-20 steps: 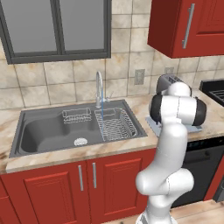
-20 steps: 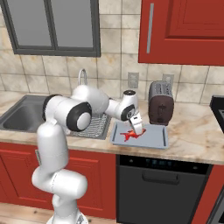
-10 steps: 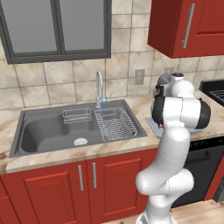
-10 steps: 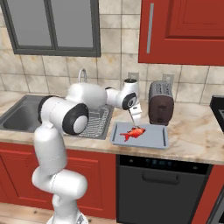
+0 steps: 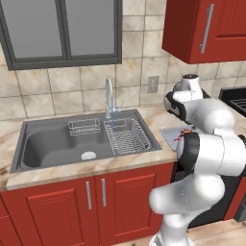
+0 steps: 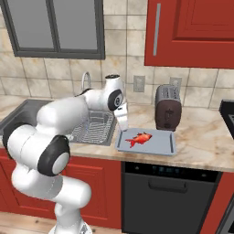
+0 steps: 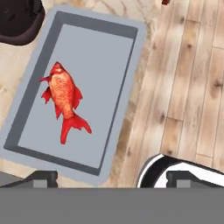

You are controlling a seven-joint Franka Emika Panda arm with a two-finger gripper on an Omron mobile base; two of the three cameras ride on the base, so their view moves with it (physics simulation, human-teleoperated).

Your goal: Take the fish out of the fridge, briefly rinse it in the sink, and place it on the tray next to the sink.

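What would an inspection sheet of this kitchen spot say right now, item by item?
Surface: marbled beige counter over red cabinets.
Job's things: red-orange fish lies flat inside the pale grey-blue tray, touching nothing else; tray sits on the counter between the sink and the toaster. The fish also shows on the tray in the hand view.
Clutter: dark toaster behind the tray; wire racks in the sink.
Grippers: gripper open, empty, raised above the tray's left end, apart from the fish.
Cables: nothing seen.
Surroundings: chrome faucet, window, tiled wall, wall outlet, red upper cabinet, black dishwasher below the counter.
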